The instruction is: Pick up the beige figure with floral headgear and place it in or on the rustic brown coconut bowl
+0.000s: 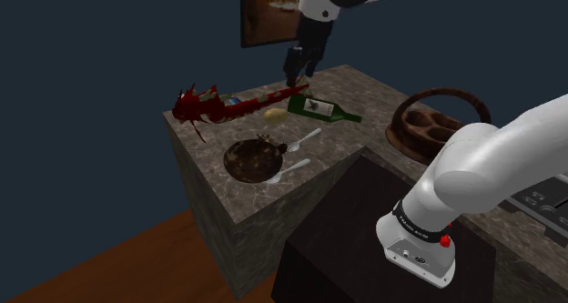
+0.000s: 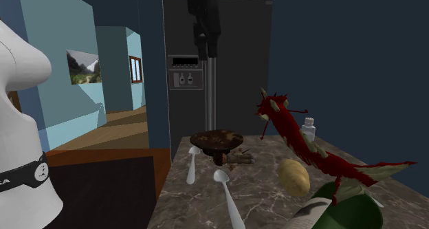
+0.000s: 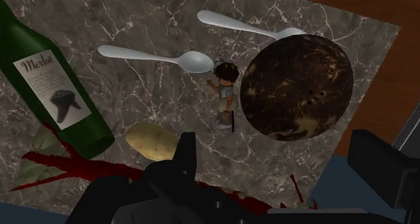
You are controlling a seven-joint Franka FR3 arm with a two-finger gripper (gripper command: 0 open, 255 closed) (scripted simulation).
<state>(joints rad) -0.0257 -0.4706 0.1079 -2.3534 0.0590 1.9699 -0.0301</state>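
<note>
The small beige figure (image 3: pixel 225 98) with dark hair and a floral headband lies on the marble counter (image 3: pixel 134 27), close beside the brown coconut bowl (image 3: pixel 296 88) and apart from it. In the shoulder view the figure (image 1: pixel 293 147) sits at the bowl's (image 1: pixel 253 160) right rim. My gripper (image 1: pixel 294 75) hangs open well above the counter, near the bowl and spoons, with nothing between its fingers (image 3: pixel 185 152). The second exterior view shows the gripper (image 2: pixel 205 47) high above the bowl (image 2: pixel 216 139).
Two white spoons (image 3: pixel 151 56) (image 3: pixel 246 24) lie by the figure. A green Merlot bottle (image 3: pixel 57 88), a potato (image 3: pixel 153 140) and a red dragon toy (image 1: pixel 214 106) lie on the counter. A brown compartment tray (image 1: pixel 423 128) sits right; the counter drops to wooden floor (image 1: pixel 136 256).
</note>
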